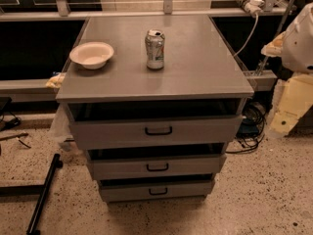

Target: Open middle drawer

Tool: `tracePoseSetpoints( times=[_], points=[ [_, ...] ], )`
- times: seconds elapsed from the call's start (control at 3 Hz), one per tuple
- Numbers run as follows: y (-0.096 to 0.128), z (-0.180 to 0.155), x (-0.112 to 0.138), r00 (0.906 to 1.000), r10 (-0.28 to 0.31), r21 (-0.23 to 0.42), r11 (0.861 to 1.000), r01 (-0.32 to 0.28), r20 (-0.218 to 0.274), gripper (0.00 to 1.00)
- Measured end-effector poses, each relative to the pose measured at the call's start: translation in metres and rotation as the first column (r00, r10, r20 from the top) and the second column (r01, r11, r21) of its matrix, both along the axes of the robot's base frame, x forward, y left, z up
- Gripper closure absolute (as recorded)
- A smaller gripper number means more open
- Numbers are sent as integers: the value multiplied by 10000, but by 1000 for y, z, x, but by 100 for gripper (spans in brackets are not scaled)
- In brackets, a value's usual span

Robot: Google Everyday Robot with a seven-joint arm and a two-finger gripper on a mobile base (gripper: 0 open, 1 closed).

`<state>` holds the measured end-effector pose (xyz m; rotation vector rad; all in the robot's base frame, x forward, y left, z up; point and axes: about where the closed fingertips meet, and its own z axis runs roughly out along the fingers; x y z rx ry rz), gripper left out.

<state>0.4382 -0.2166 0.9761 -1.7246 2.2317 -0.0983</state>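
A grey metal cabinet stands in the middle of the camera view with three drawers stacked in its front. The middle drawer has a low wide grey front with a small black loop handle at its centre. A dark gap shows above its front panel. The taller top drawer with a wider handle is above it, and the narrowest bottom drawer is below. My gripper is in view at the right edge. A white rounded shape at the right edge may be part of my arm.
A white bowl and a dented drink can stand on the cabinet top. A black pole lies on the speckled floor at the left. Cables and my cream-coloured gripper sit to the right of the cabinet.
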Motion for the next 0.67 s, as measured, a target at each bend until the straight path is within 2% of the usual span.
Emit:
tracePoseSetpoints(
  times=[0.33,0.67],
  points=[
    [2,-6,1,10000,35,91,10000,-35,63,0],
    [8,-38,4,9998,172,657,9977,-163,-139,0]
  ],
)
